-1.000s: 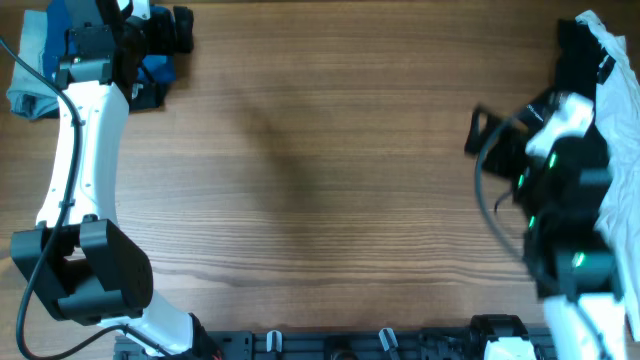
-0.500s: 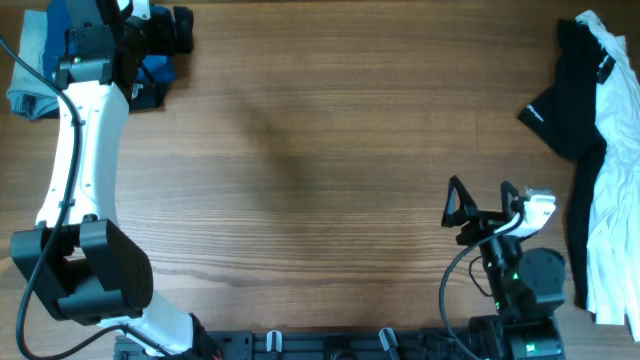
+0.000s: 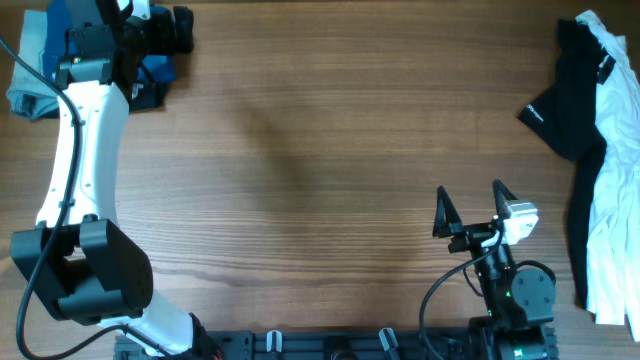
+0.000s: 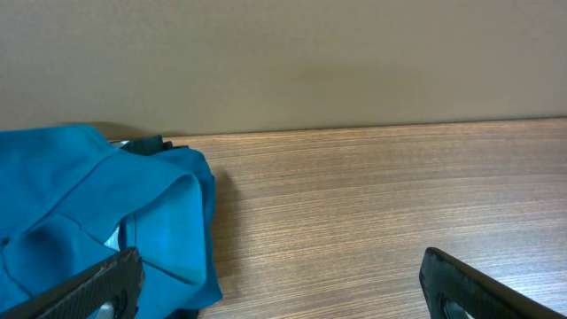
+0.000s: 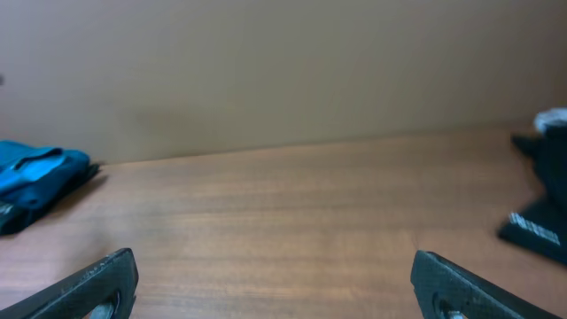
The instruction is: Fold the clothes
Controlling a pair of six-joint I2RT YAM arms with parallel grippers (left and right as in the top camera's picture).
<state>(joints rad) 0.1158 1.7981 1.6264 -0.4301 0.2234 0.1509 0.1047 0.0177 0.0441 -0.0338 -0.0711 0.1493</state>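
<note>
The clothes (image 3: 155, 72), a deep-blue soft garment, lie bunched at the table's far left corner, partly hidden under my left arm. In the left wrist view the clothes (image 4: 97, 204) fill the left side and reach the left finger (image 4: 102, 285). My left gripper (image 4: 283, 297) is open, with bare wood between its fingers. From overhead the left gripper (image 3: 160, 28) hovers at the garment's far edge. My right gripper (image 3: 470, 205) stands open near the front edge, far from the clothes (image 5: 35, 182). Nothing lies between the right gripper's (image 5: 275, 297) fingers.
A black garment (image 3: 565, 100) and a white one (image 3: 615, 150) lie heaped along the right edge; the black garment (image 5: 540, 221) also shows in the right wrist view. Light-blue fabric (image 3: 25, 85) sits at the far left. A wall rises behind the table's far edge.
My right arm has pulled back from beside the black and white heap to the front edge, its gripper still open. The left arm has not moved.
</note>
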